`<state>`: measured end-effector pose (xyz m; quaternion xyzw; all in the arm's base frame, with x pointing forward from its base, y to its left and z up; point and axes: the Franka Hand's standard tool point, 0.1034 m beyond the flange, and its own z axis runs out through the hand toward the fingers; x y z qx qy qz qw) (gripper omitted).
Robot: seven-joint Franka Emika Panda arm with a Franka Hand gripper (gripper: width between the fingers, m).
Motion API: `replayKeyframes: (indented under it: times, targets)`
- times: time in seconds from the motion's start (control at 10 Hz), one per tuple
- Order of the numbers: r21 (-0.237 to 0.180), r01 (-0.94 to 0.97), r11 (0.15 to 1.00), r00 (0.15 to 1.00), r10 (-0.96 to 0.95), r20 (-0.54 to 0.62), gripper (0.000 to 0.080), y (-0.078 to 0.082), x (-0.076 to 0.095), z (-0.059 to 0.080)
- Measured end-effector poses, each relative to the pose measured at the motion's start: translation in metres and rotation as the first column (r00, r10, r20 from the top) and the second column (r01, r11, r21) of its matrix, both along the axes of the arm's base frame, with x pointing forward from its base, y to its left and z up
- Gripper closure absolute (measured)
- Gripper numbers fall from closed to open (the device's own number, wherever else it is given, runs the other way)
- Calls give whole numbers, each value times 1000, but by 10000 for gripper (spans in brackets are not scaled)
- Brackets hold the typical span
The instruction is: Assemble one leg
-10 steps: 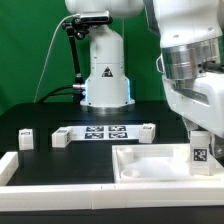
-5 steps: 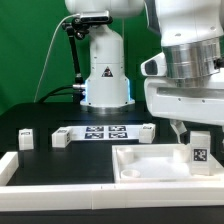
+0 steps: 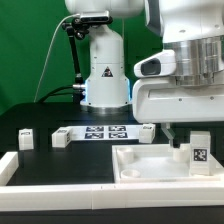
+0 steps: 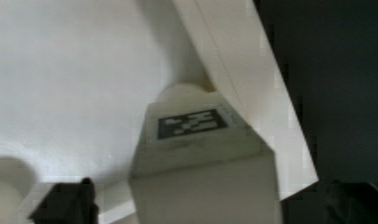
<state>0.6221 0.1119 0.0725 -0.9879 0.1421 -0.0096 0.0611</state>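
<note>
A leg [image 3: 198, 152], a small white post with a black-and-white tag, stands upright in the corner of the large flat white piece [image 3: 140, 162] on the exterior view's right. My gripper [image 3: 192, 137] hangs over it, jaws open and straddling the leg. In the wrist view the leg [image 4: 200, 150] sits between my gripper's [image 4: 207, 212] dark fingertips [image 4: 61, 205], with a gap on each side. The flat white piece [image 4: 61, 80] lies behind it. Three more legs lie loose on the black table: one [image 3: 25, 138], one [image 3: 60, 138] and one [image 3: 147, 131].
The marker board [image 3: 105, 132] lies in the middle of the table between the loose legs. A low white rail [image 3: 60, 185] runs along the front and turns up at the exterior view's left. The robot's base [image 3: 105, 75] stands behind.
My hand has swung round and shifted toward the exterior view's left above the leg. The leg has stayed upright in the same corner.
</note>
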Motion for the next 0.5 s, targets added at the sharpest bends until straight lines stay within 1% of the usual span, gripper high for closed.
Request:
replayKeyframes:
  times: [0.1, 0.2, 0.3, 0.4, 0.5]
  targets:
    - [-1, -18, 1000, 1000, 18, 2, 150, 0, 0, 0]
    - [0, -17, 1000, 1000, 17, 2, 257, 0, 0, 0]
    - [0, -17, 1000, 1000, 17, 2, 392, 0, 0, 0]
    - [0, -17, 1000, 1000, 17, 3, 392, 0, 0, 0]
    - [0, -16, 1000, 1000, 16, 3, 509, 0, 0, 0]
